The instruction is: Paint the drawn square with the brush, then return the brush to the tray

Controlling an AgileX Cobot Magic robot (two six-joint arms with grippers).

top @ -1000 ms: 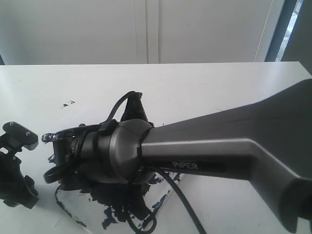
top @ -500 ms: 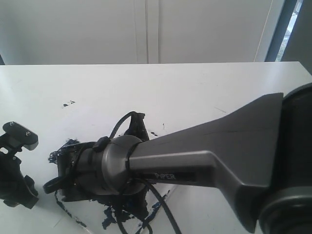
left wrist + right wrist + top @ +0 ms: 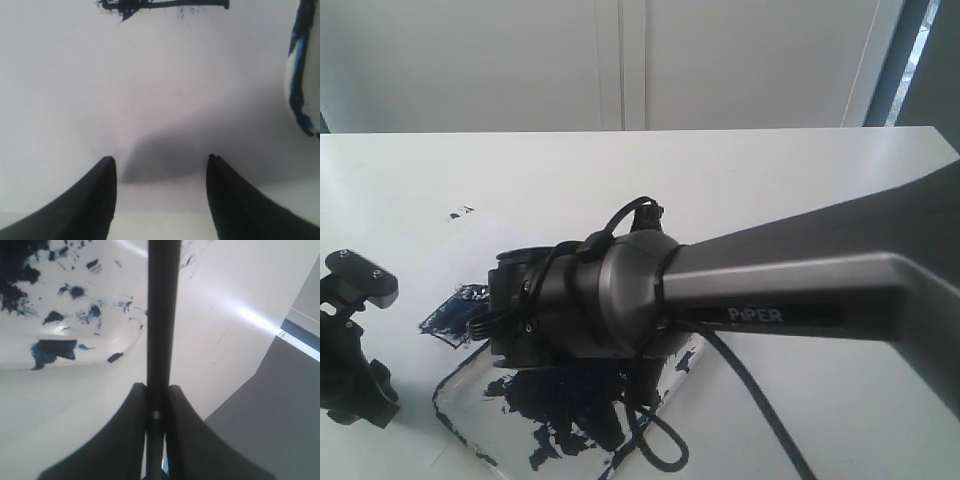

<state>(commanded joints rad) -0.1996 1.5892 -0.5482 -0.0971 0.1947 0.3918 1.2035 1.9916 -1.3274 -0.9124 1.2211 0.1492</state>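
Observation:
The drawn square (image 3: 454,312) lies on the white paper left of my right arm's wrist (image 3: 600,300), its inside streaked dark blue. The clear tray (image 3: 448,398) with a big navy blot sits under and in front of that wrist. My right gripper (image 3: 156,390) is shut on the thin black brush (image 3: 162,300). The brush's shaft runs past the tray's rim (image 3: 75,357), and its tip is out of view. The wrist hides the brush in the exterior view. My left gripper (image 3: 160,159) hangs open and empty over bare paper, seen at the table's left (image 3: 355,340).
Small paint specks (image 3: 460,212) dot the paper behind the square. A dark blue-black streak (image 3: 150,5) and a paint-smeared tray edge (image 3: 300,75) show in the left wrist view. The long right forearm (image 3: 820,290) spans the table's right half.
My right wrist has moved right and slightly down with the brush, off the square, which now shows its blue paint. More of the tray shows. The left arm has not moved.

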